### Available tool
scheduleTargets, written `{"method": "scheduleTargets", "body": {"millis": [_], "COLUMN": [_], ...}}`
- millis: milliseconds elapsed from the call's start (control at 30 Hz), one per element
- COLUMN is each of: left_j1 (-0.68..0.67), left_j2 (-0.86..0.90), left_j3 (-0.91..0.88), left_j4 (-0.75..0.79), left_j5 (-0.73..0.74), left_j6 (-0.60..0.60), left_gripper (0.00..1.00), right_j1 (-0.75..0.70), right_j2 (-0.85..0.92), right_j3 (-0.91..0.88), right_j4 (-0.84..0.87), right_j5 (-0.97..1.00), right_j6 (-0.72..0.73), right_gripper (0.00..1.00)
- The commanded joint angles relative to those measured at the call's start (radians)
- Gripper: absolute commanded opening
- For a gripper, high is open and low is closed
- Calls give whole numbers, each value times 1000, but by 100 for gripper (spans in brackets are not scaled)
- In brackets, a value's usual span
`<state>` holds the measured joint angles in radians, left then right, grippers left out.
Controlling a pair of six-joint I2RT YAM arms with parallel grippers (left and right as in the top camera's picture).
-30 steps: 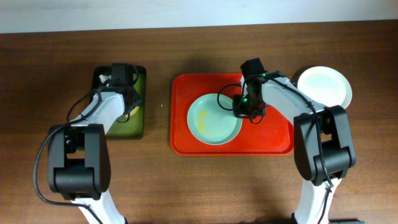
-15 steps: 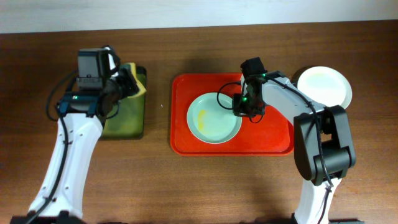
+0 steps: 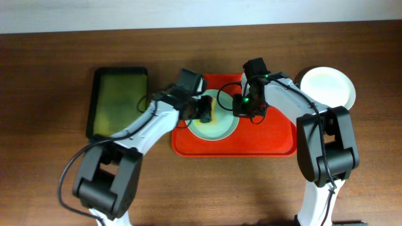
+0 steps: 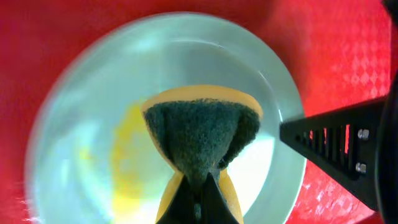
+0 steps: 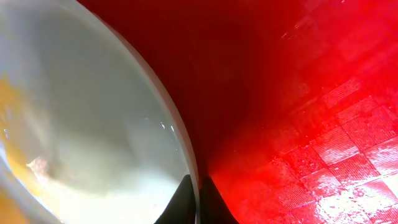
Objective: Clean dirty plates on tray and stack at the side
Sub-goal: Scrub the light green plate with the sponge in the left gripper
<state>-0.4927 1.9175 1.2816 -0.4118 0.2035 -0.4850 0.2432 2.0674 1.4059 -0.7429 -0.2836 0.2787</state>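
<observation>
A pale mint-blue plate with a yellow smear lies on the red tray. My left gripper is shut on a yellow sponge with a dark green scouring face, held over the plate's middle. My right gripper is shut on the plate's right rim; the fingers pinch the edge. A stack of clean plates, cream-white on top, sits on the table to the right of the tray.
A dark green tray lies on the wooden table at the left. The right half of the red tray is bare. The right arm's body reaches over the tray's upper right corner.
My left arm has swung from the green tray to the right, carrying the sponge over the plate. The right gripper has stayed on the plate's rim.
</observation>
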Motion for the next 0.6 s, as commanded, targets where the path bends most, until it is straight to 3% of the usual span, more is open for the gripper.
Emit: {"method": "scheduleTargets", "body": {"millis": [0,100,233,333,467,567], "left_j1": [-26,-30,-16,-8,-8,-8], "left_j2": [42,72,69,36,-48,-80], "left_j3": [-4,-4,2,36,87,90], "left_j4": [14,-3,-116,-191,-194,-127], "left_j5": [-116,-194,-463,-552,-514,-321], "left_j6": [-72,-71,-58,-58,-60,-61], "left_gripper": [0,0,0,0,0,0], "right_j1": [5,5,5,5,5,5], "right_j2": [17,17,17,17,17,17], "right_j3": [-16,-16,-16,-16,-16,-16], "right_j4": [0,0,-1,0,0,1], "right_j5": [6,7,7,7,7,7], "right_j6": [-12,-12,-12,-12,-12,-12], "right_gripper": [4,4,4,4,4,4]}}
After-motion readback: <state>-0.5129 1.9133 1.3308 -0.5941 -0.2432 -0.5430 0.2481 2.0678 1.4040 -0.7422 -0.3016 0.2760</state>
